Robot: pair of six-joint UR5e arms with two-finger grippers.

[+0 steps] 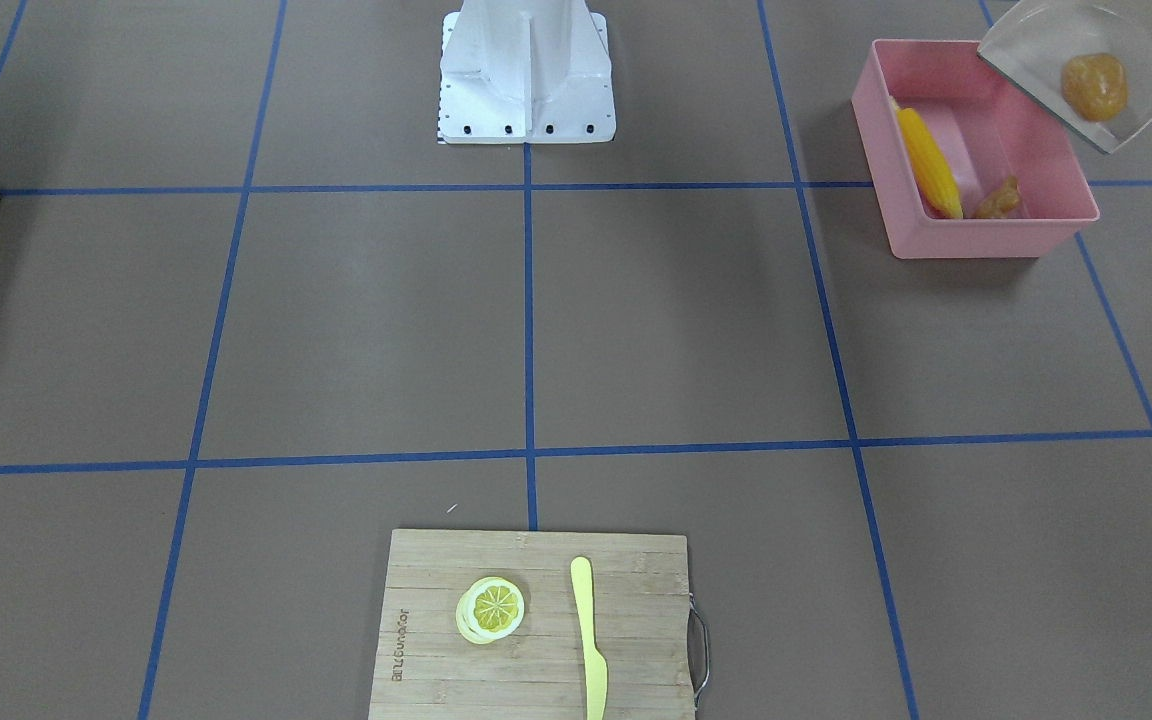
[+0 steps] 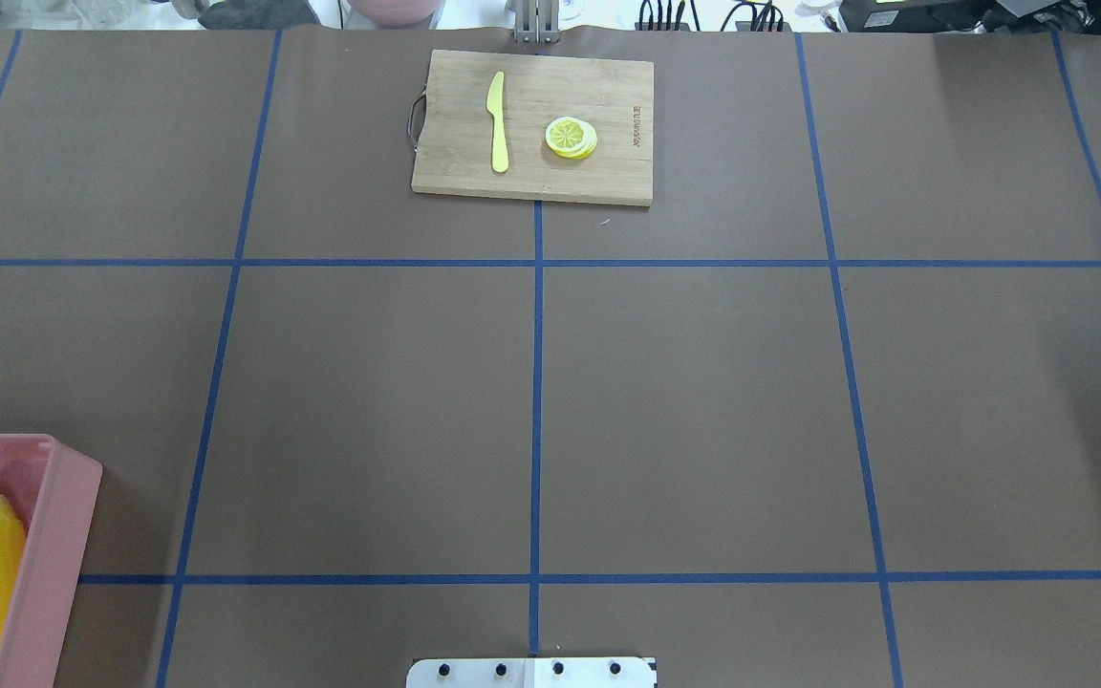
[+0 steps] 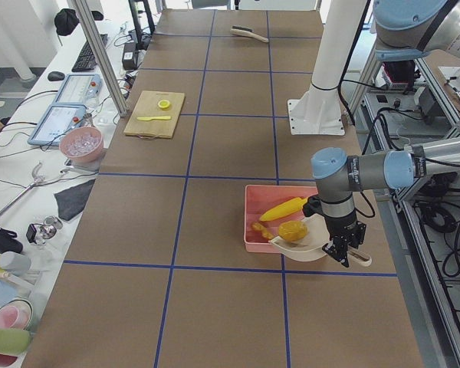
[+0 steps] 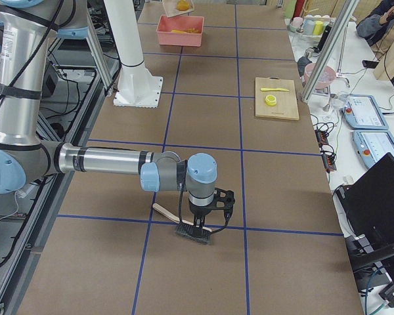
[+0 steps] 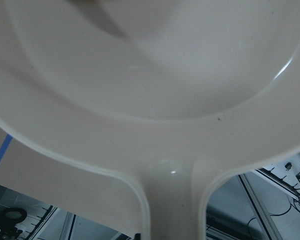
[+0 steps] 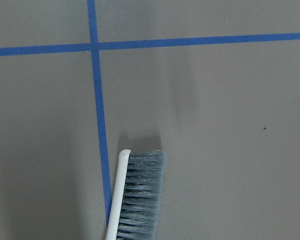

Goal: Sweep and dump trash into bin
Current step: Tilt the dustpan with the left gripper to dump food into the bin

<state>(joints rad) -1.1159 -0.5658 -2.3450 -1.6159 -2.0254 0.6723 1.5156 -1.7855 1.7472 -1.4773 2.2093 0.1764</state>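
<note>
Pink bin (image 1: 996,235) is sitting at the table's left end, by my near edge; corn cob (image 1: 929,165) and ginger root (image 1: 998,199) are lying inside. I am dumping: the dustpan (image 1: 1151,50) is hanging tilted over the bin's corner, with the potato (image 1: 1094,86) resting in its bowl. Next move is calling for a steeper tip, lip kept inside the walls. My left gripper (image 3: 343,249) is closed on the dustpan's handle, and nothing is in my open right gripper (image 4: 203,216), which is hovering over the brush (image 6: 140,200) near the right end. The left edge is lying close, so I am judging the middle the safer retreat.
</note>
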